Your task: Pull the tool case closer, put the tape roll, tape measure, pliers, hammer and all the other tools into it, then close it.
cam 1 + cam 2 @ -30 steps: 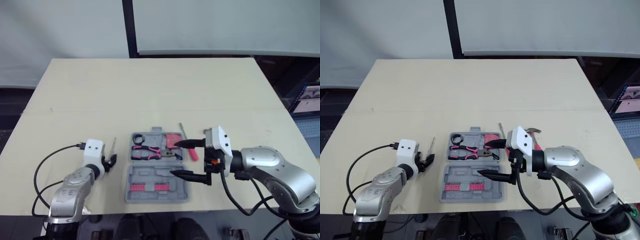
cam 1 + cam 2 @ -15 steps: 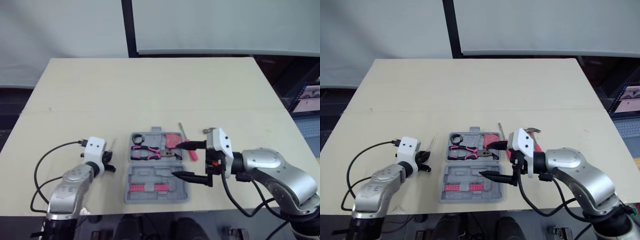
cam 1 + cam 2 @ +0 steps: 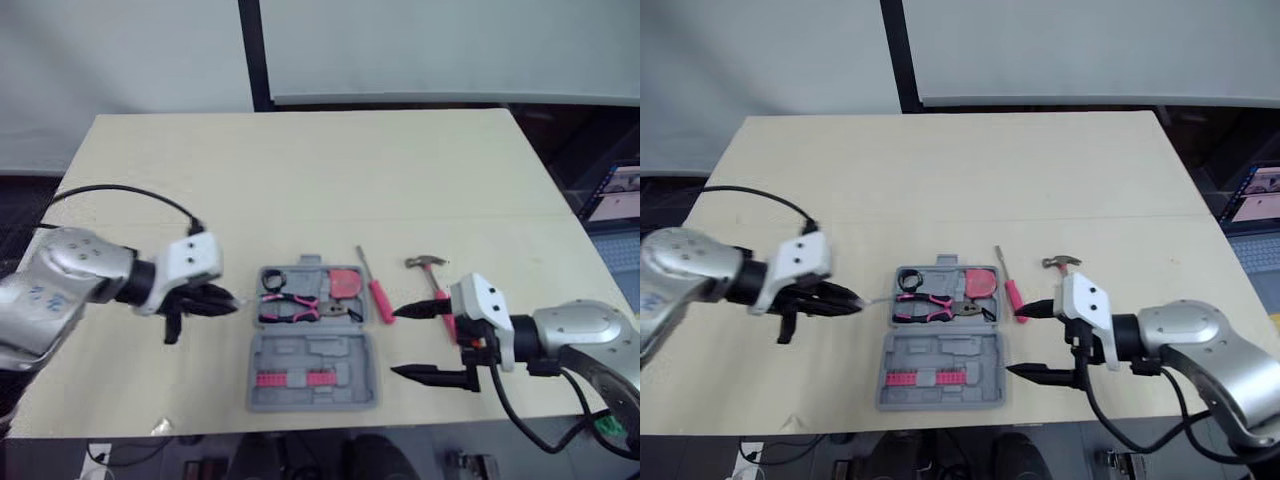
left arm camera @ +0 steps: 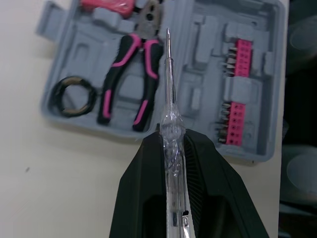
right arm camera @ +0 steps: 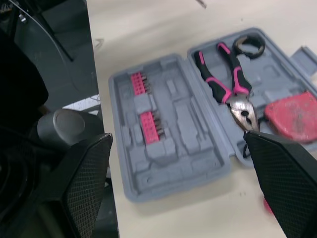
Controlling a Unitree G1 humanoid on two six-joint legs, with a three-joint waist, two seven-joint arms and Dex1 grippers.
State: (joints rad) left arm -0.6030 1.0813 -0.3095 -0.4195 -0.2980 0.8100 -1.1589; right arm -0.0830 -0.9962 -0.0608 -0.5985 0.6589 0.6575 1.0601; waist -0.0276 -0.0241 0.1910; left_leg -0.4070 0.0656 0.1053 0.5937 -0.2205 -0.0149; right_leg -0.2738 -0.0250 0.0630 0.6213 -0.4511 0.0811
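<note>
Two grippers flank the open tool case (image 3: 330,352), which lies flat near the front edge of the table (image 3: 300,170).

Left gripper (image 3: 216,300): jaws clamped tight on the handle of a clear screwdriver (image 4: 171,124). The metal shaft projects straight ahead of the fingertips toward the case. The tip is about at the near edge of the tray half. Whether the tip is over the case or just short of it cannot be told.

Contents ahead of that tip:
- The pliers (image 3: 295,305), pink and black handles, are seated in the tray directly in line with the shaft.
- The tape roll (image 3: 275,276), a dark ring, is in the tray corner, off to one side of the shaft.
- The tape measure (image 3: 346,281), red, is in the tray beyond the pliers' head.
- Two rows of pink bits (image 3: 290,378) sit in the other half of the case.

Right gripper (image 3: 1015,341): jaws spread wide, nothing between them. Both fingertips point at the case's side edge and stop just short of it.

A red screwdriver (image 3: 377,292) lies on the table just beside the tip of the farther finger; contact cannot be judged. The hammer (image 3: 430,268) lies on the table close behind that finger, beside the gripper's white housing, outside the case.
</note>
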